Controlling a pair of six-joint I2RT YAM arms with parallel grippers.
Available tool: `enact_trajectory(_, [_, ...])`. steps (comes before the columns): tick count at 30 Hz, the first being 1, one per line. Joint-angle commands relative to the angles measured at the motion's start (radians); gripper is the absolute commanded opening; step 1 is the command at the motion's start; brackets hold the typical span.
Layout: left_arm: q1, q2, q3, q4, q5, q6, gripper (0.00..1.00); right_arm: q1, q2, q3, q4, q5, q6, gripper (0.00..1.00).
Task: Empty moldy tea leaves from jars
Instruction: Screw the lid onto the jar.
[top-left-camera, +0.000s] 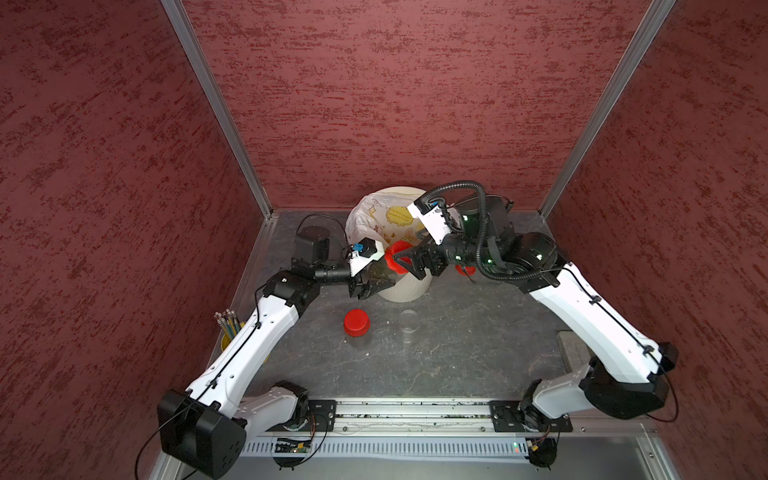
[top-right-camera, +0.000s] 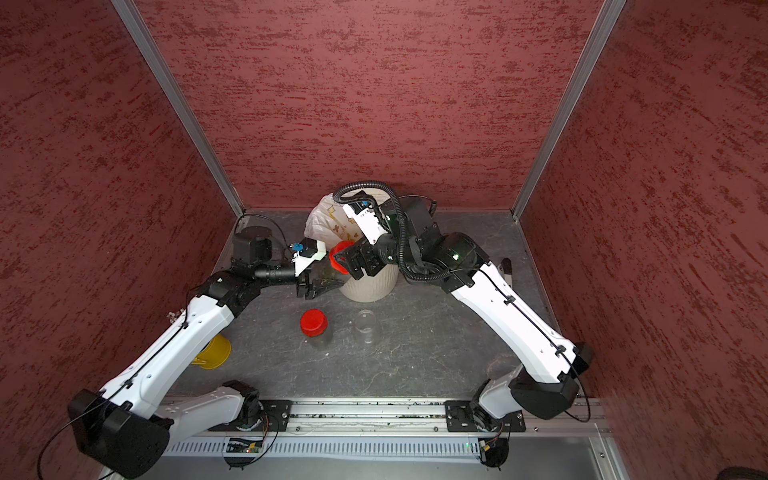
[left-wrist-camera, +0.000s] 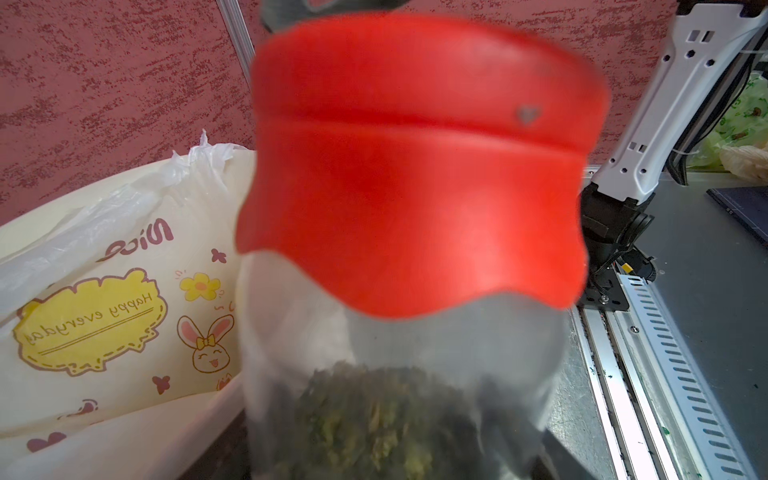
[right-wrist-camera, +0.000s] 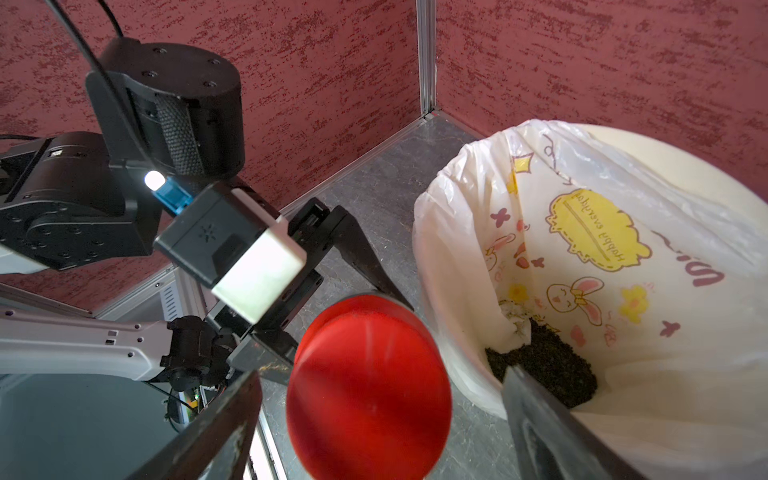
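Observation:
My left gripper (top-left-camera: 388, 283) is shut on a clear jar (left-wrist-camera: 399, 353) in front of the bin's near rim. The jar's red cap (top-left-camera: 395, 257) points toward the right arm. Moldy tea leaves (left-wrist-camera: 374, 415) show through its wall. My right gripper (right-wrist-camera: 382, 374) is open, one finger on each side of the cap (right-wrist-camera: 370, 390), with a gap on both sides. A second capped jar (top-left-camera: 356, 323) stands on the table. Beside it stands a clear jar (top-left-camera: 409, 322) without a cap.
The cream ribbed bin (top-left-camera: 405, 291) holds a printed white bag (right-wrist-camera: 623, 332) with dark tea leaves (right-wrist-camera: 548, 370) at the bottom. A red cap (top-left-camera: 463, 270) shows partly behind the right arm. A yellow cup of pencils (top-left-camera: 226, 328) stands under the left arm.

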Motion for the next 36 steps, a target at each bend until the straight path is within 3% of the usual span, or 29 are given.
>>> enact_trajectory(1, [0.005, -0.014, 0.027, -0.005, 0.008, 0.004, 0.62, 0.017, -0.042, -0.03, -0.012, 0.037, 0.056, 0.92])
enact_trajectory(36, [0.005, -0.021, 0.023, 0.003, 0.016, 0.0, 0.62, 0.021, 0.036, -0.031, 0.047, 0.048, 0.042, 0.82])
